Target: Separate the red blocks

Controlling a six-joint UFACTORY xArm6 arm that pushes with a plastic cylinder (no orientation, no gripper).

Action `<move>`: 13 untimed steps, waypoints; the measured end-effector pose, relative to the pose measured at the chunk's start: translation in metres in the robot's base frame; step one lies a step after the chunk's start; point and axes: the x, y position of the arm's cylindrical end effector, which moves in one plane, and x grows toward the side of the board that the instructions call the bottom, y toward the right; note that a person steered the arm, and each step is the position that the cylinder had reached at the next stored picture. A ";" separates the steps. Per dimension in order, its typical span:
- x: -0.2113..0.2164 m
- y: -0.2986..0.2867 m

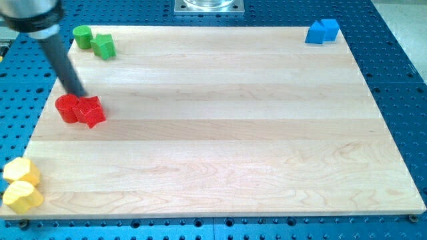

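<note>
Two red blocks sit touching each other near the board's left edge: a red round block point(67, 107) on the left and a red star-shaped block point(91, 111) on its right. My tip point(81, 95) is moving just above them, at the seam between the two, with the dark rod slanting up to the view's top left.
Two green blocks point(94, 41) lie together at the top left corner. Two blue blocks point(322, 31) lie together at the top right corner. Two yellow blocks point(21, 185) sit at the bottom left corner, over the edge of the wooden board point(227, 133).
</note>
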 end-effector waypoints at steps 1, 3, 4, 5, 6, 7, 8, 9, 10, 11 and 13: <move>0.000 0.104; -0.005 0.185; -0.005 0.185; -0.005 0.185; 0.023 0.197; 0.024 0.187; 0.021 0.174; 0.030 0.173; 0.030 0.173; 0.030 0.171; 0.110 0.115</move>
